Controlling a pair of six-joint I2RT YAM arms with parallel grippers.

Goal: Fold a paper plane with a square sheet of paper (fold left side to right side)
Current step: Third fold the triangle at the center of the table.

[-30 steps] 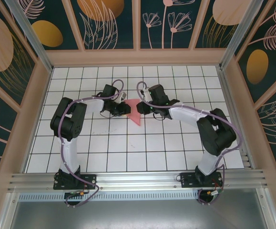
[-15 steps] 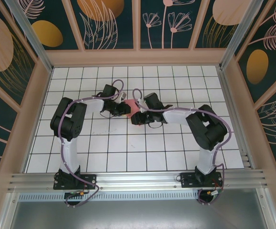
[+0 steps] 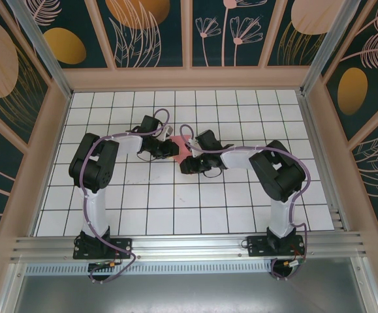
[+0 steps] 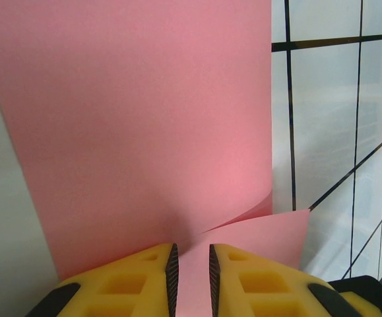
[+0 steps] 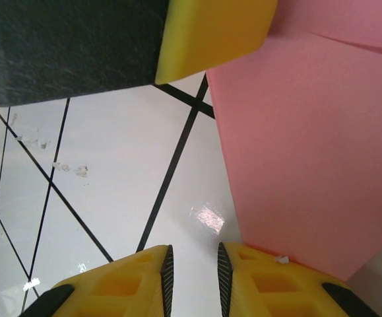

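Its fingers a little apart, the left gripper (image 4: 191,261) was over the pink paper | pink paper sat near the middle of the white gridded surface (image 5: 111,172), between both grippers | right gripper (image 5: 192,267) had jaws nearly together, paper edge beside one finger; whether it gripped could not be told

A table (image 3: 175,215) of white tiles ruled with dark lines is enclosed by walls (image 3: 156,32) painted with flowers. Along the table's near edge a metal rail (image 3: 189,244) is fixed. Faint scuffs (image 5: 72,170) are seen on its surface.
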